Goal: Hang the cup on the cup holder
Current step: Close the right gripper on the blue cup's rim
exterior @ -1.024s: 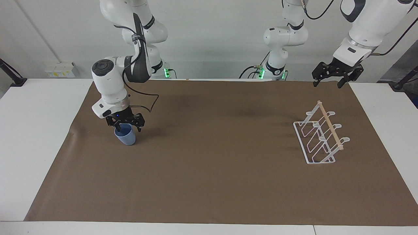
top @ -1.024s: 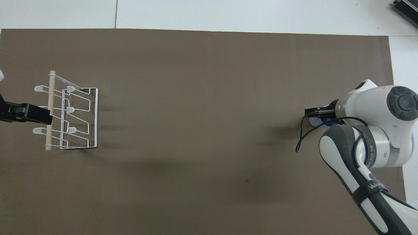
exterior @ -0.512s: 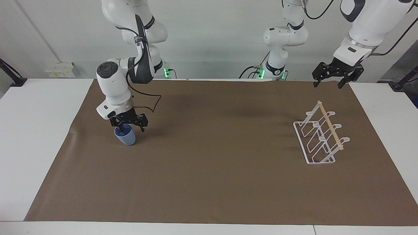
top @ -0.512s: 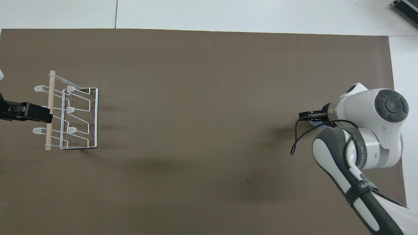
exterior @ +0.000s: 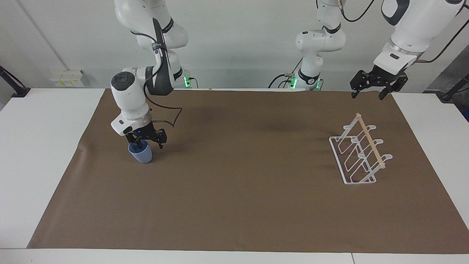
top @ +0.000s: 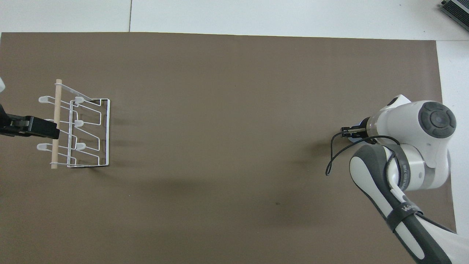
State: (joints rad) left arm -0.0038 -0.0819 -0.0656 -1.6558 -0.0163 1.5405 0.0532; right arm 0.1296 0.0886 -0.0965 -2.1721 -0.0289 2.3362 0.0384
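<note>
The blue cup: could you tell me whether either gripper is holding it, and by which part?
The right gripper is at the cup rim, one finger inside; a firm hold cannot be told. The left gripper holds nothing.

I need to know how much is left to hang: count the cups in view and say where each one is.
1. The cup stands upright on the brown mat toward the right arm's end of the table, under the right end effector. None hangs on the rack.

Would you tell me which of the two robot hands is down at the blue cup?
The right hand, low at the cup's rim. The left hand waits raised, near the cup holder.
</note>
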